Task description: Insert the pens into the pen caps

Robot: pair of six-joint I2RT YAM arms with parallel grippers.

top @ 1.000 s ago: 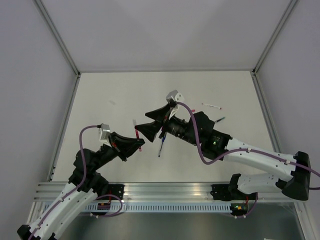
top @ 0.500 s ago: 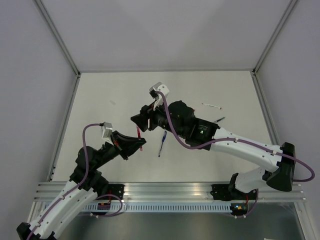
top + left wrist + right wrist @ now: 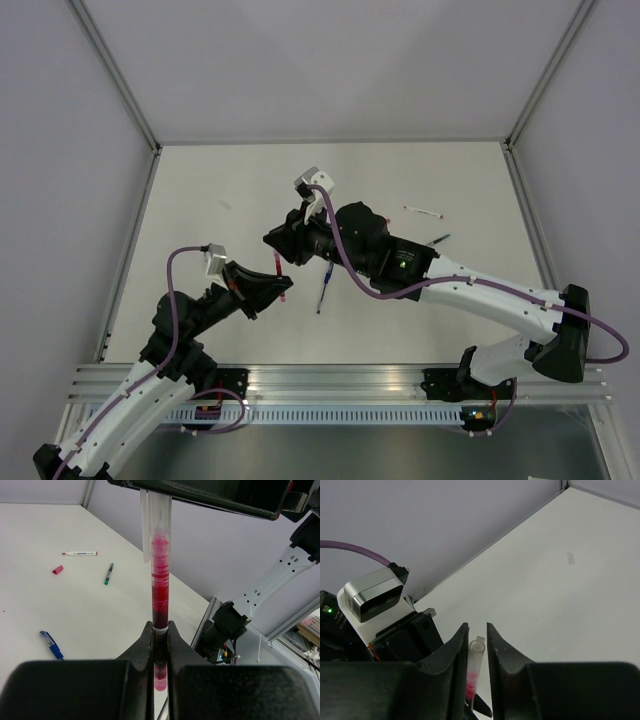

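You can see the red pen's (image 3: 160, 580) lower end, because the left gripper (image 3: 160, 626) clamps above it. The top of its cap (image 3: 156, 515) vanishes behind the right gripper (image 3: 477, 630). From above, the right arm (image 3: 400, 262) covers the blue pen's (image 3: 323, 290) far end.

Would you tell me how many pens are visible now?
4: the red pen in the left fingers; the blue pen, white pen and green pen lying on the table.
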